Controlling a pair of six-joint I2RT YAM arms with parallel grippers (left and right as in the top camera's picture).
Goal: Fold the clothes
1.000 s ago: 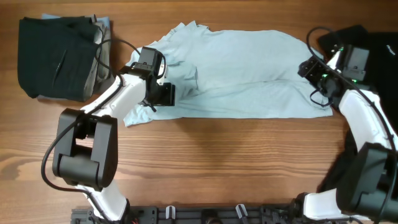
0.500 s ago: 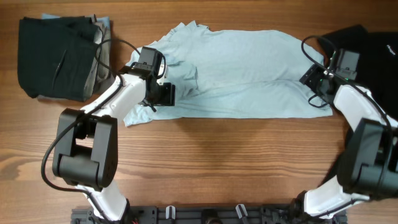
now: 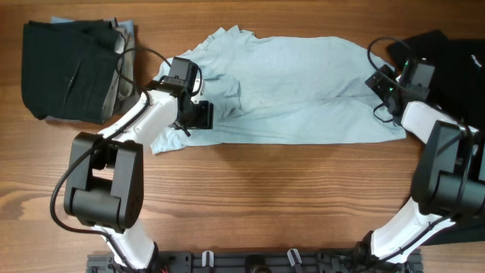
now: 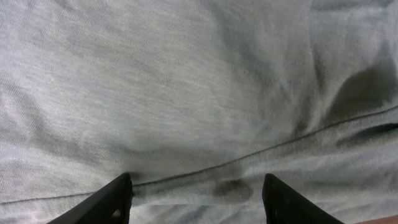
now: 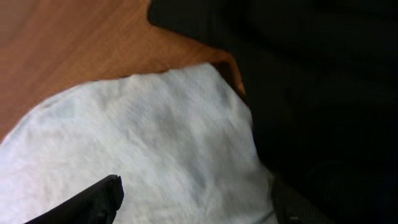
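The light-blue T-shirt (image 3: 295, 87) lies spread across the far half of the table (image 3: 265, 197), its long side running left to right. Its collar end points toward the far-left corner and its hem toward the right edge. The cloth is mostly flat, with a few soft creases through the middle and a rumpled flap at its near-left corner.

The left gripper (image 3: 198, 114) sits over the shirt's left end, just beside that rumpled part. In the left wrist view its 2 fingers (image 4: 118, 196) stand wide apart, with nothing pinched between them. Pale fabric fills the gap, and a stitched seam (image 4: 292, 142) runs across it. The close view does not show whether the tips press into the cloth or only hang just above it.

The right gripper (image 3: 379, 82) is at the shirt's right end, near the far-right corner of the garment. Its jaws are also spread wide and hold nothing. In the right wrist view the rounded corner of the pale shirt (image 5: 155, 143) lies below the gap. It touches the black T-shirt (image 5: 311, 74), and bare wood shows on the other side.

The black T-shirt (image 3: 455, 68) is heaped at the far-right corner of the table and runs off the right edge.

At the far-left corner, well apart from the blue shirt, rests a folded stack (image 3: 64, 68). It has 1 dark garment on top, with grey and pale blue edges showing along its right side.
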